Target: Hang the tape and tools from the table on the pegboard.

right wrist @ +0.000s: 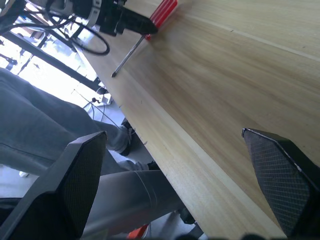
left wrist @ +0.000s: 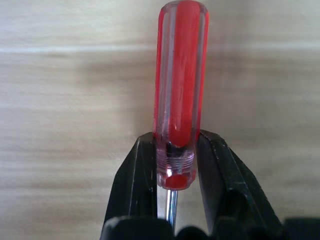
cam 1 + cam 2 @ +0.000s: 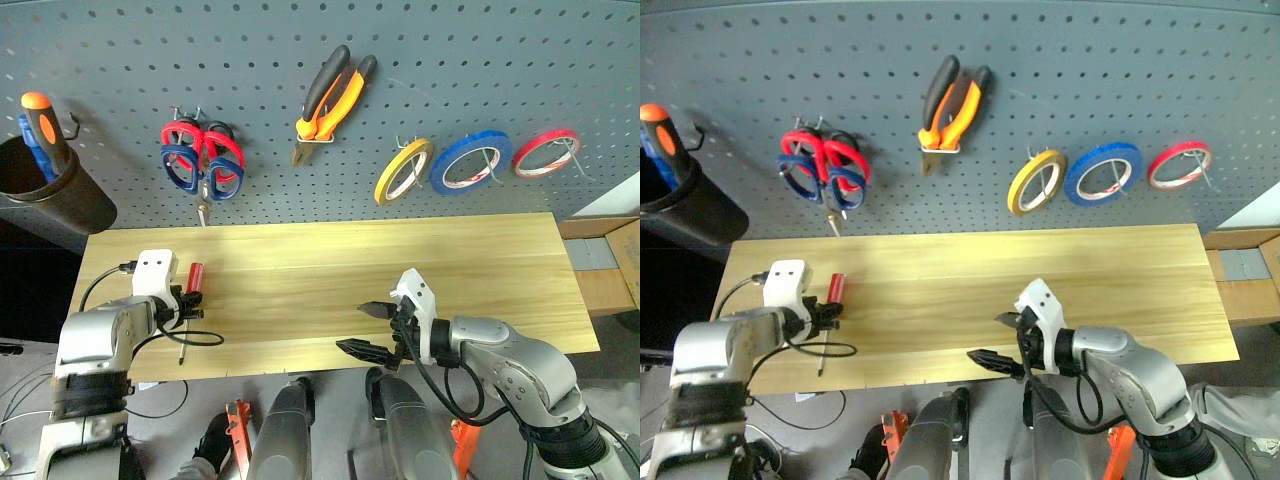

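The black bin (image 3: 50,195) at the pegboard's left end is cut off by the frame edge. The dark-blue-handled scissors (image 3: 200,175) partly hide the red-handled scissors (image 3: 205,142). The left gripper's fingers (image 2: 131,195) cover the screwdriver (image 2: 179,100) where handle meets shaft.

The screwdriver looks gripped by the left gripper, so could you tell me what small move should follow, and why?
Probably lift it straight up. The left gripper is shut on the screwdriver near its handle's base, low over the table, while the pegboard stands beyond.
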### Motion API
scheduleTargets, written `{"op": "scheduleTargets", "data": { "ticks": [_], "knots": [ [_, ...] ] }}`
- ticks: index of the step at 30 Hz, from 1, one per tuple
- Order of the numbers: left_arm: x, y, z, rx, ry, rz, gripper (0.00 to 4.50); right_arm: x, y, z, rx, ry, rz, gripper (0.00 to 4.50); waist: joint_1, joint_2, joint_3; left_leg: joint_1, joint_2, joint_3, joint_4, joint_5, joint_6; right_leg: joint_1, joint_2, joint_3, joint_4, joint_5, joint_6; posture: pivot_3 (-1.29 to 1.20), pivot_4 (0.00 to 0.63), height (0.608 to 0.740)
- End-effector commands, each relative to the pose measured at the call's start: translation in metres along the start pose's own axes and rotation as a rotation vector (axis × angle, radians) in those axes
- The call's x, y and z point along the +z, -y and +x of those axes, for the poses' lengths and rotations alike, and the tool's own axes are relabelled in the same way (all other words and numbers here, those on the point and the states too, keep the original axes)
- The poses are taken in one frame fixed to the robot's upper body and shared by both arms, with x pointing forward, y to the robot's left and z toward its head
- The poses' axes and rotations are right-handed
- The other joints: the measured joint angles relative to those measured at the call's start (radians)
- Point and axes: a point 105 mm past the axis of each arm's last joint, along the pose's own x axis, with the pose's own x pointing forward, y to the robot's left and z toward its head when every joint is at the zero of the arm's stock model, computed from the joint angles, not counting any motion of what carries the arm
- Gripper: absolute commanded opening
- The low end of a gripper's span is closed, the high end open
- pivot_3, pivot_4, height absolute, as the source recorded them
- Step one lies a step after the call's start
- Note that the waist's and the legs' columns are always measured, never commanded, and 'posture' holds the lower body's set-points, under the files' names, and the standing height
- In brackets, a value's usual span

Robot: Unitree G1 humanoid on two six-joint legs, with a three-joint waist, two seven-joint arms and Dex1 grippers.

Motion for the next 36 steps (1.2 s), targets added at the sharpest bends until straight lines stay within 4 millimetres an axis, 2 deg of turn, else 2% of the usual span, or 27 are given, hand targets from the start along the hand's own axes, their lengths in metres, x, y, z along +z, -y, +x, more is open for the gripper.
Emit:
{"op": "scheduleTargets", "data": {
  "ticks": [1, 4, 6, 7, 9, 11, 16, 18, 20, 22, 25, 27, 32, 36],
  "knots": [
    [0.018, 0.016, -0.032, -0.047, 0.156, 0.120, 0.76, 0.015, -0.021, -0.001, 0.172, 0.058, -0.035, 4.50, 0.001, -0.002, -0.002, -0.001, 0.000, -0.001, 0.000, 0.000, -0.001, 0.000, 0.000, -0.001, 0.000, 0.000, 0.000, 0.05, 0.361, 0.740],
    [0.034, 0.035, -0.056, -0.109, 0.382, 0.216, 0.76, 0.024, -0.023, 0.001, 0.232, 0.096, -0.065, 4.50, 0.007, -0.003, -0.007, -0.003, 0.000, -0.001, 0.000, 0.001, -0.001, -0.001, 0.000, -0.001, -0.003, 0.000, 0.000, 0.06, 0.325, 0.740],
    [0.045, 0.056, -0.089, -0.184, 0.634, 0.223, 0.76, 0.030, -0.023, 0.004, 0.265, 0.125, -0.094, 4.50, 0.010, -0.004, -0.014, -0.005, 0.000, -0.003, 0.000, 0.001, -0.002, -0.001, -0.001, -0.003, -0.004, 0.000, 0.000, 0.09, 0.286, 0.740],
    [0.045, 0.059, -0.096, -0.193, 0.689, 0.220, 0.76, 0.031, -0.021, 0.006, 0.273, 0.130, -0.102, 4.50, 0.011, -0.005, -0.024, -0.005, 0.000, -0.003, 0.000, 0.001, -0.002, -0.001, -0.001, -0.004, -0.006, 0.000, -0.001, 0.09, 0.277, 0.740],
    [0.040, 0.058, -0.107, -0.158, 0.737, 0.201, 0.76, 0.032, -0.018, 0.010, 0.279, 0.126, -0.130, 4.50, 0.018, -0.006, -0.042, -0.009, 0.000, -0.005, 0.000, 0.001, -0.002, -0.002, -0.001, -0.007, -0.011, 0.002, -0.002, 0.11, 0.257, 0.740],
    [0.045, 0.056, -0.109, -0.115, 0.784, 0.218, 0.76, 0.036, -0.009, 0.016, 0.272, 0.134, -0.145, 4.50, 0.030, -0.004, -0.063, -0.012, 0.000, -0.009, 0.001, 0.001, -0.002, -0.002, -0.001, -0.012, -0.014, 0.002, -0.004, 0.16, 0.235, 0.740],
    [0.088, 0.051, -0.134, -0.067, 1.018, 0.193, 0.76, 0.040, -0.005, 0.025, 0.330, 0.122, -0.205, 4.50, 0.061, -0.007, -0.095, -0.012, -0.001, -0.016, 0.002, 0.002, -0.003, 0.003, -0.001, -0.018, -0.013, 0.003, -0.005, 0.18, 0.195, 0.740],
    [0.107, 0.041, -0.150, -0.011, 1.120, 0.184, 0.76, 0.046, 0.000, 0.029, 0.328, 0.129, -0.234, 4.50, 0.065, -0.011, -0.111, -0.012, -0.001, -0.017, 0.003, 0.002, -0.003, 0.004, -0.001, -0.019, -0.014, 0.004, -0.005, 0.19, 0.179, 0.740],
    [0.130, 0.026, -0.171, 0.052, 1.238, 0.117, 0.76, 0.063, 0.002, 0.030, 0.336, 0.185, -0.259, 4.50, 0.070, -0.014, -0.119, -0.011, -0.002, -0.017, 0.003, 0.003, -0.004, 0.005, -0.001, -0.020, -0.013, 0.004, -0.006, 0.19, 0.176, 0.740],
    [0.141, 0.022, -0.183, 0.074, 1.292, 0.107, 0.76, 0.080, 0.000, 0.029, 0.344, 0.257, -0.273, 4.50, 0.073, -0.018, -0.125, -0.011, -0.001, -0.019, 0.003, 0.005, -0.007, 0.005, 0.000, -0.021, -0.013, 0.006, -0.007, 0.20, 0.178, 0.740],
    [0.152, 0.021, -0.193, 0.071, 1.333, 0.107, 0.76, 0.119, -0.012, 0.024, 0.356, 0.403, -0.318, 4.50, 0.073, -0.017, -0.131, -0.010, -0.001, -0.019, 0.003, 0.006, -0.008, 0.005, 0.001, -0.020, -0.013, 0.006, -0.008, 0.20, 0.180, 0.740],
    [0.156, 0.016, -0.196, 0.091, 1.343, 0.112, 0.76, 0.137, -0.019, 0.020, 0.362, 0.460, -0.337, 4.50, 0.074, -0.017, -0.131, -0.010, -0.001, -0.020, 0.003, 0.006, -0.009, 0.005, 0.001, -0.020, -0.012, 0.006, -0.008, 0.19, 0.182, 0.740],
    [0.169, -0.001, -0.193, 0.159, 1.365, 0.128, 0.76, 0.165, -0.024, 0.016, 0.323, 0.543, -0.384, 4.50, 0.079, -0.018, -0.134, -0.010, -0.001, -0.021, 0.003, 0.007, -0.009, 0.005, 0.002, -0.021, -0.011, 0.006, -0.008, 0.18, 0.176, 0.740],
    [0.188, -0.005, -0.183, 0.119, 1.396, 0.141, 0.76, 0.174, -0.023, 0.015, 0.288, 0.572, -0.406, 4.50, 0.083, -0.019, -0.140, -0.010, -0.001, -0.020, 0.003, 0.007, -0.009, 0.005, 0.002, -0.021, -0.010, 0.007, -0.008, 0.16, 0.159, 0.740]
  ]
}}
